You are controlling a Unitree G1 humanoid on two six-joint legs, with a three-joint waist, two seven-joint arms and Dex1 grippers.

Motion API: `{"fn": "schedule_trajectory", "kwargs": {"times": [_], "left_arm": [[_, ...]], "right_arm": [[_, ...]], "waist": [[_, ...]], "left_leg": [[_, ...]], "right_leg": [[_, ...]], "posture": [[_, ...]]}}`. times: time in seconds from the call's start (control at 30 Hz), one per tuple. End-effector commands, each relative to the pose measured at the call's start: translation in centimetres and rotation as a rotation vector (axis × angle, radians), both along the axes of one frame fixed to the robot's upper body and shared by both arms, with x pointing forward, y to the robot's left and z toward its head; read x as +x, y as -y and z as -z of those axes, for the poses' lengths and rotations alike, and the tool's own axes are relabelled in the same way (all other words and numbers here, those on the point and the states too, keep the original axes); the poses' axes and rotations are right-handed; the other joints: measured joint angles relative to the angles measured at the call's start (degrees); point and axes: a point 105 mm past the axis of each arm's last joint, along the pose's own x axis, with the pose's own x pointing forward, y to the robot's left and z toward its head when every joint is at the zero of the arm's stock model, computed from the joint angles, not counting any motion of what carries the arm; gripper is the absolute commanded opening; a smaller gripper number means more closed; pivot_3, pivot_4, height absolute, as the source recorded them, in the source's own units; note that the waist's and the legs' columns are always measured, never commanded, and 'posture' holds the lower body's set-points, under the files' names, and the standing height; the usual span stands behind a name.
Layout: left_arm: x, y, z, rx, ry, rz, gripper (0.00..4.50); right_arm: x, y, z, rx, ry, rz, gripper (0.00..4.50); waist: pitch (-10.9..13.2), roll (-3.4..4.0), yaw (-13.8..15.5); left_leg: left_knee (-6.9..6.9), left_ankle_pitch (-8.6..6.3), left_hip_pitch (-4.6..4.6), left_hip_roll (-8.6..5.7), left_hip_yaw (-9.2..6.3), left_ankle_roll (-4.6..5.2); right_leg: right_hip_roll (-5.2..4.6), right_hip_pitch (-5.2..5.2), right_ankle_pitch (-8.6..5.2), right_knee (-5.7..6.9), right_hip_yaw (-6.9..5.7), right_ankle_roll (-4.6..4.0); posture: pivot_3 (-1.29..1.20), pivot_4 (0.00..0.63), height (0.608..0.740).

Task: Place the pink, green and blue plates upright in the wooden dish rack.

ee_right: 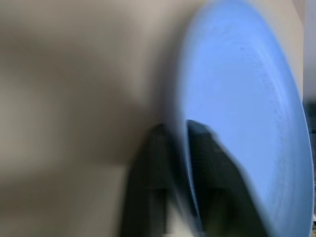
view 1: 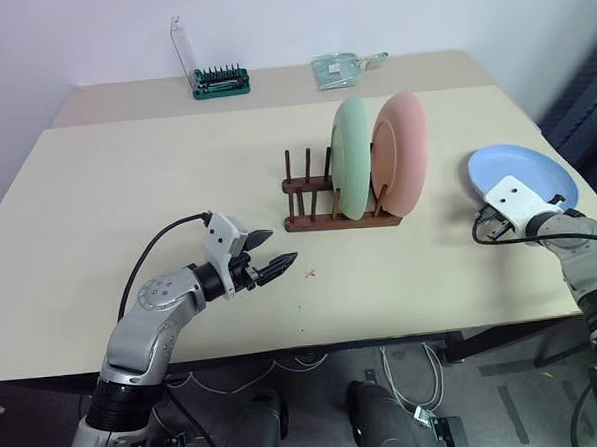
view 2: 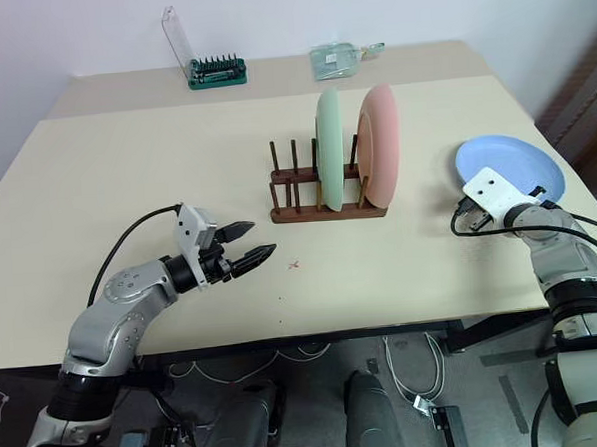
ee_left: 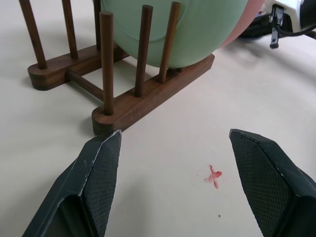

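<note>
Nearest the table's front edge, the left gripper [view 1: 271, 253] hovered with fingers spread, empty. Right of it, the right gripper [ee_right: 174, 148] pinched the blue plate [view 1: 529, 170]'s near rim; stiff, light, probably slippery. Beyond, green plate [view 1: 352, 159] and pink plate [view 1: 403, 150] stood in the wooden dish rack [view 1: 323, 207].

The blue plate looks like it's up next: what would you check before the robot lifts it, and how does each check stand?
1. Right gripper shut on the blue plate, one finger on each side of the rim: ok.
2. Grip firm enough to lift: cannot tell.
3. Free slots in the wooden dish rack, left of the green plate: ok.
4. Green plate and pink plate standing upright: ok.
5. Left gripper open, holding nothing, apart from the rack: ok.
</note>
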Motion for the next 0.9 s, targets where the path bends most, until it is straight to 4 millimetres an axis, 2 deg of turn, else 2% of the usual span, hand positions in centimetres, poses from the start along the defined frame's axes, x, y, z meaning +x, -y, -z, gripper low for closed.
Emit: {"fn": "schedule_trajectory", "kwargs": {"times": [0.03, 0.1, 0.17, 0.2, 0.23, 0.27, 0.3, 0.33, 0.43, 0.47, 0.5, 0.57, 0.63, 0.73, 0.9], "left_arm": [[-0.2, -0.1, -1.1, -0.007, 0.05, 0.004, 3.58], [-0.2, -0.1, -1.1, -0.007, 0.048, 0.007, 3.58], [-0.2, -0.1, -1.1, -0.007, 0.048, 0.01, 3.58], [-0.1, 0.0, -1.1, -0.006, 0.048, 0.011, 3.58], [-0.1, 0.0, -1.1, -0.006, 0.049, 0.011, 3.58], [0.0, 0.1, -1.1, -0.008, 0.048, 0.014, 3.58], [0.0, 0.2, -1.1, -0.009, 0.047, 0.017, 3.58], [0.0, 0.2, -1.0, -0.009, 0.047, 0.019, 3.58], [0.0, 0.2, -1.0, -0.01, 0.047, 0.02, 3.58], [0.1, 0.2, -1.0, -0.009, 0.049, 0.018, 3.58], [0.2, -0.1, -0.9, -0.006, 0.049, 0.006, 3.58], [0.3, -0.7, -0.7, 0.003, 0.047, -0.019, 3.58], [0.5, -1.7, -0.5, 0.015, 0.044, -0.051, 3.58], [0.7, -3.1, -0.4, 0.031, 0.044, -0.097, 3.58], [0.7, -4.2, -0.5, 0.045, 0.046, -0.124, 3.58]], "right_arm": [[0.7, -1.3, -6.0, -0.009, 0.212, -0.045, 0.03], [1.0, -3.1, -12.0, -0.007, 0.426, -0.081, 0.03], [0.5, -4.6, -16.6, 0.005, 0.595, -0.112, 0.03], [-0.1, -6.5, -20.1, 0.041, 0.72, -0.171, 0.03], [-0.8, -7.8, -22.4, 0.069, 0.801, -0.211, 0.03], [-1.8, -10.5, -24.7, 0.173, 0.878, -0.321, 0.03], [-3.0, -13.5, -26.1, 0.328, 0.902, -0.462, 0.03], [-3.9, -15.4, -26.7, 0.431, 0.894, -0.561, 0.03], [-6.0, -18.6, -27.2, 0.558, 0.852, -0.732, 0.03], [-6.7, -20.0, -27.0, 0.647, 0.807, -0.799, 0.03], [-8.2, -23.1, -25.9, 0.84, 0.667, -0.954, 0.03], [-10.4, -27.2, -23.8, 1.085, 0.435, -1.113, 0.03], [-9.5, -29.6, -22.4, 1.349, 0.281, -1.016, 0.03], [-8.6, -31.0, -20.1, 1.579, 0.059, -0.875, 0.03], [-8.5, -30.8, -19.3, 1.605, -0.041, -0.816, 0.03]], "waist": [[0.0, 0.02, -0.17], [0.03, 0.1, -0.22], [0.08, 0.22, -0.3], [0.08, 0.24, -0.3], [0.09, 0.25, -0.34], [0.09, 0.26, -0.34], [0.08, 0.25, -0.28], [0.05, 0.2, -0.26], [-0.1, -0.1, 0.42], [-0.09, -0.11, 0.77], [-0.09, -0.1, 0.99], [-0.07, -0.07, 0.96], [-0.07, -0.06, 0.21], [-0.06, 0.01, -0.18], [-0.05, 0.03, 0.27]], "left_leg": [[-0.01, 0.0, 0.0, 0.0, 0.0, 0.0], [-0.02, 0.0, 0.01, 0.01, 0.0, 0.0], [-0.01, 0.0, 0.0, 0.01, 0.01, 0.0], [-0.01, 0.0, -0.01, 0.01, 0.02, 0.0], [-0.02, 0.0, 0.0, 0.01, 0.02, 0.0], [-0.03, 0.0, 0.0, 0.03, 0.02, 0.0], [-0.06, 0.0, 0.0, 0.04, 0.0, 0.0], [-0.08, 0.0, 0.0, 0.07, -0.05, 0.0], [-0.09, -0.01, -0.03, 0.09, -0.32, -0.01], [-0.03, -0.01, -0.06, 0.08, -0.43, -0.01], [0.02, -0.01, -0.1, -0.01, -0.47, -0.01], [0.03, -0.01, -0.09, 0.0, -0.45, 0.0], [-0.03, -0.01, -0.07, 0.01, -0.47, 0.0], [-0.13, 0.04, -0.06, 0.06, -0.58, -0.08], [-0.08, 0.05, -0.11, -0.01, -0.45, -0.09]], "right_leg": [[0.0, -0.01, 0.0, 0.01, 0.0, 0.0], [0.01, -0.03, 0.0, 0.04, 0.0, 0.0], [0.01, -0.04, 0.0, 0.04, 0.02, 0.0], [0.01, -0.06, 0.0, 0.04, 0.03, 0.0], [0.01, -0.06, 0.0, 0.05, 0.03, 0.01], [0.03, -0.08, 0.0, 0.05, 0.03, 0.01], [0.04, -0.09, 0.0, 0.05, 0.03, 0.01], [0.09, -0.09, 0.0, 0.05, 0.02, 0.0], [0.15, -0.07, -0.01, 0.1, -0.11, -0.01], [0.14, 0.02, -0.01, 0.04, -0.2, -0.01], [0.04, 0.05, 0.0, 0.01, -0.22, -0.01], [-0.05, 0.07, 0.01, 0.02, -0.15, -0.02], [-0.01, -0.07, 0.0, 0.15, -0.13, -0.03], [0.1, -0.29, 0.04, 0.33, -0.08, -0.11], [0.08, -0.22, 0.04, 0.22, -0.11, -0.1]], "posture": [[0.0, 0.15, 0.74], [0.0, 0.15, 0.74], [0.0, 0.15, 0.74], [0.0, 0.15, 0.74], [0.0, 0.15, 0.74], [0.0, 0.15, 0.74], [0.0, 0.15, 0.74], [0.0, 0.15, 0.74], [0.0, 0.15, 0.74], [0.0, 0.15, 0.74], [0.0, 0.15, 0.74], [0.0, 0.15, 0.74], [0.0, 0.15, 0.74], [0.0, 0.15, 0.74], [0.0, 0.15, 0.74]]}}
